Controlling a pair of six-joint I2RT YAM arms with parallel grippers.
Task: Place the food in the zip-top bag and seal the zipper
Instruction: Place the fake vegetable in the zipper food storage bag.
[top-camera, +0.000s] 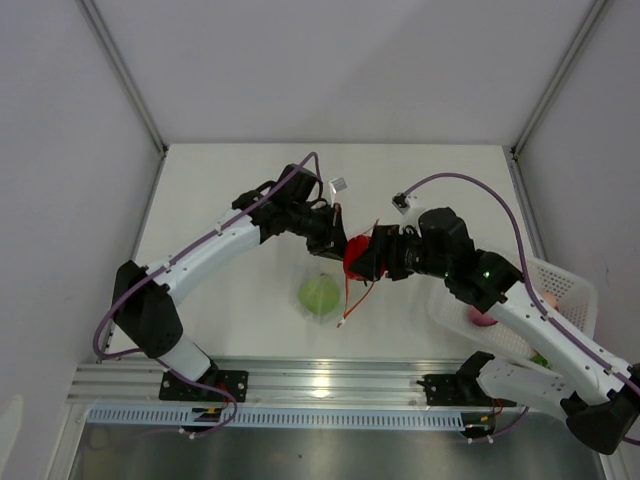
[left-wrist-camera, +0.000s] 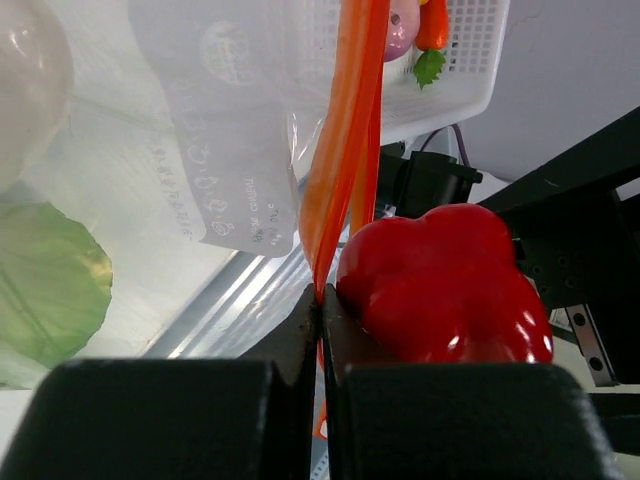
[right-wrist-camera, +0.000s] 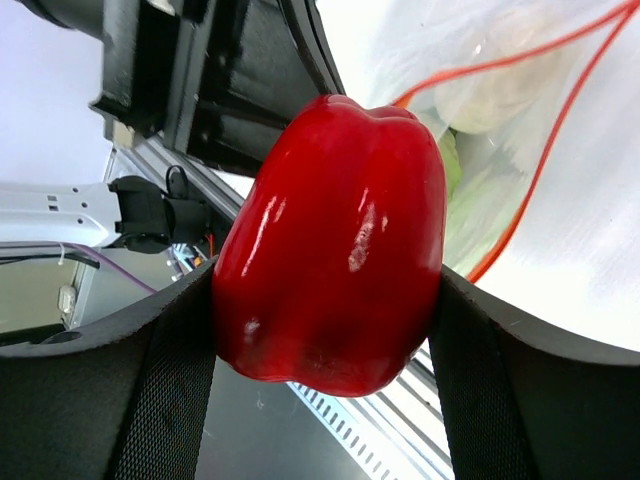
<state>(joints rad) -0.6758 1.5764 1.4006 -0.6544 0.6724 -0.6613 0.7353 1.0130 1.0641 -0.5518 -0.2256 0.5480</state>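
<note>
Right gripper (right-wrist-camera: 326, 320) squeezes the red pepper (right-wrist-camera: 335, 220) by its flanks, likely light, hard and slick, above the table's (top-camera: 230, 180) middle. Left gripper (left-wrist-camera: 322, 330), pressed together, pinches the limp, crinkly zip-top bag (left-wrist-camera: 230, 150) by its stiffer zipper (left-wrist-camera: 345, 130).

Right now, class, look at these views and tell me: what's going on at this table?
The left fingers are shut on the zipper of the clear zip-top bag, holding its top edge up. The right fingers grip the red pepper right beside that edge, not yet inside. A green leafy vegetable shows through the plastic, apparently already bagged. The pink one sits in the white basket at the right.
</note>
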